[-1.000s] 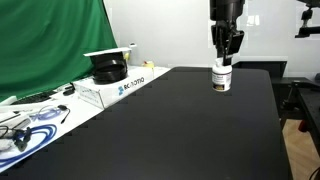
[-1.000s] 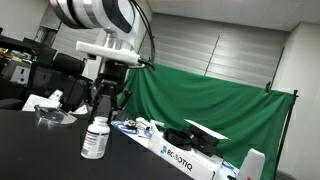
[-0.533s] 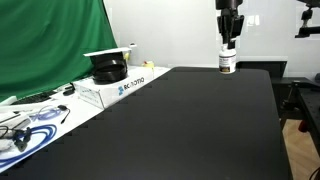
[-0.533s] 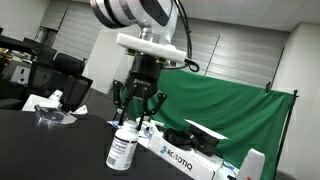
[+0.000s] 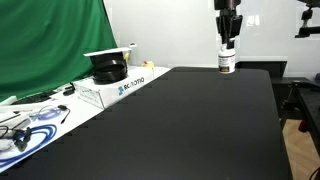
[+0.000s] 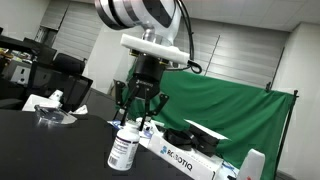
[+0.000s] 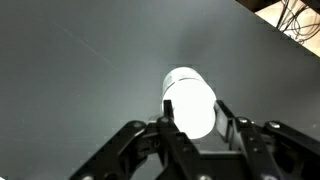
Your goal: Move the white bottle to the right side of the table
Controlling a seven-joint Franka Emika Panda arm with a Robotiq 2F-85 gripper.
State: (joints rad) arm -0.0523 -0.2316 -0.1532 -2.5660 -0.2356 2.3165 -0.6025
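Note:
The white bottle (image 5: 227, 63) is small, with a white cap and a dark label band. It stands upright near the far end of the black table (image 5: 190, 125), and it also shows in the other exterior view (image 6: 123, 150). My gripper (image 5: 229, 46) comes straight down from above and is shut on the bottle's top (image 6: 134, 122). In the wrist view the round white cap (image 7: 189, 100) sits between my two fingers (image 7: 193, 118), which press on either side of it. I cannot tell whether the bottle's base touches the table.
A white box with blue lettering (image 5: 118, 86), carrying a black object, stands at the table's side by a green curtain (image 5: 45, 45). Cables lie on the white bench (image 5: 25, 125). A black stand (image 5: 300, 100) is beside the table.
Over the last second my gripper carried the bottle toward the far end of the table. In the last half second it has barely moved.

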